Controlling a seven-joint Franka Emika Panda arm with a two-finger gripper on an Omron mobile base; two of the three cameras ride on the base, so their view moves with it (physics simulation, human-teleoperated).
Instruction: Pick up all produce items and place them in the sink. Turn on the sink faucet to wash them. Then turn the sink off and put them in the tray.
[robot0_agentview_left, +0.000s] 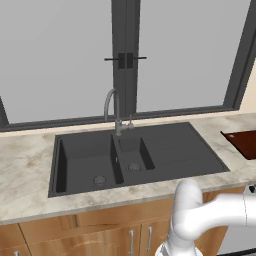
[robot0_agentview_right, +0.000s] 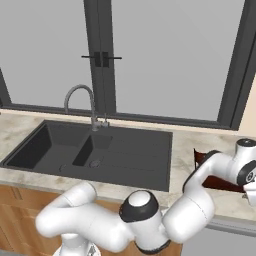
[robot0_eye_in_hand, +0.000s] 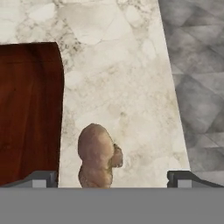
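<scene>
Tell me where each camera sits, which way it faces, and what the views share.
Left base view: behind the arm, on its left, facing the sink, faucet and window; arm at lower right.
Right base view: behind, on the right, facing the same sink; arm from lower left, bent toward the tray.
Hand view: on the hand, looking down at the counter, tray edge and a brownish produce item between the open gripper fingertips.
All views share the tray.
</scene>
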